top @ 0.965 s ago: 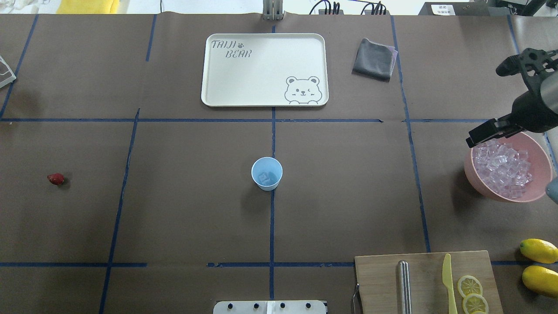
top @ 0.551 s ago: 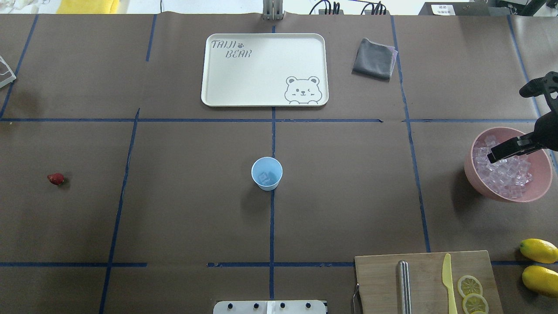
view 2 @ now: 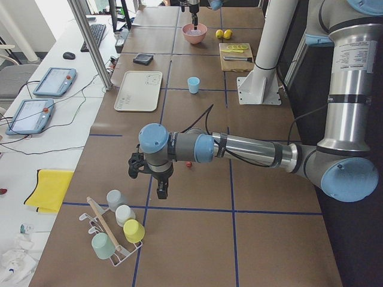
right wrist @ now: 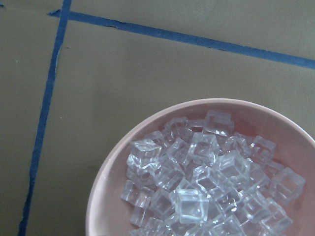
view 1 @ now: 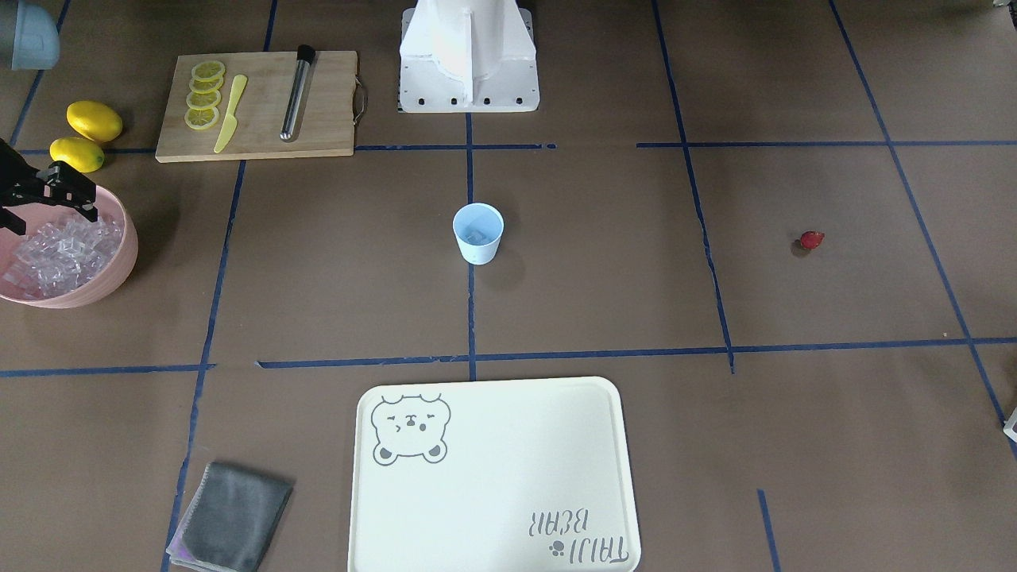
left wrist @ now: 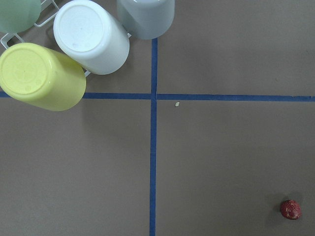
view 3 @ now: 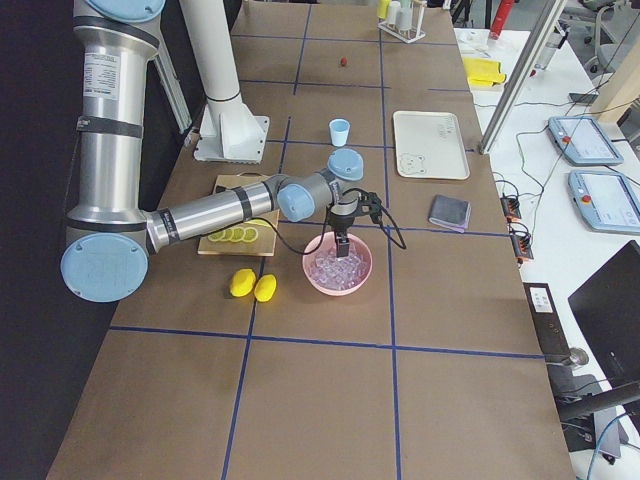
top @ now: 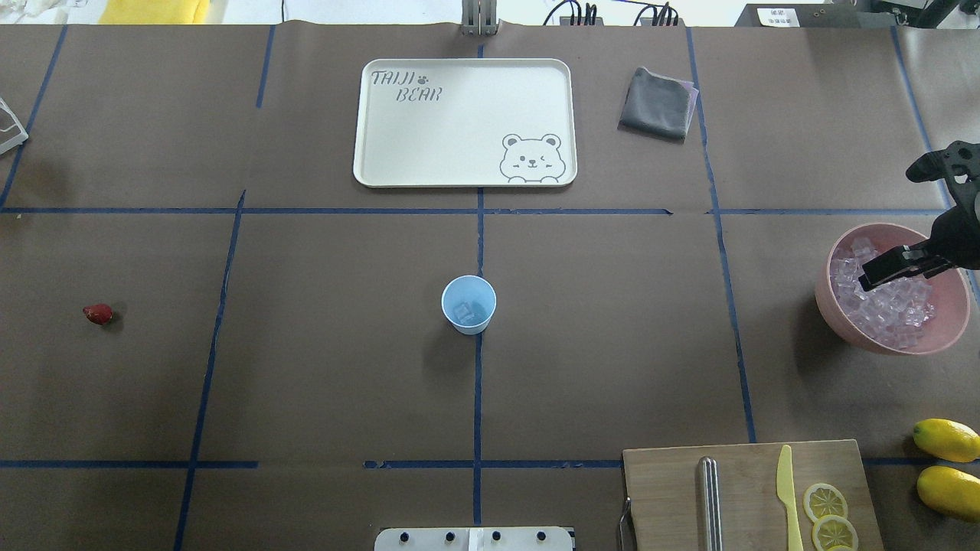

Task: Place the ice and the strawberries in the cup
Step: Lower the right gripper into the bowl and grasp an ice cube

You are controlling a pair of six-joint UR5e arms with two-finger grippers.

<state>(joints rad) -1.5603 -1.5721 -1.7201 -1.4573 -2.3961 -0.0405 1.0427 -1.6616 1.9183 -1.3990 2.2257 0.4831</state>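
Brown paper crossed with blue tape covers the tabletop (top: 321, 367). The ice (top: 880, 310) is heaped in the pink bowl (top: 819, 295) at the robot's right edge. The cup (top: 468, 304) stands upright at the centre, on a tape line, well apart from the bowl, with at least one cube already in its bottom.

The right hand (top: 886, 228) hangs over the bowl with its fingers spread wide and nothing between them. In the overhead view both fingers show over the heap, inside the bowl's rim. My right wrist view looks straight down on the cubes, so I judge the hand is above the pile, not yet in it.

Those cubes should be hard, light and slick, and I expect one to squirt away if pinched on a corner. I would choose a cube lying on top of the heap and close across two flat, opposite faces.

The strawberry (top: 98, 314) lies alone on the paper far out on the robot's left, well apart from the cup. It looks soft and easily bruised, so a light squeeze across its widest part suits it.

The left hand (view 2: 148, 179) shows only in the side view, near the berry and some upturned cups (left wrist: 91, 37). I cannot tell whether it is open or closed. In its wrist view the berry sits in the lower right corner, so I judge the hand is off to one side of it, not directly over it.
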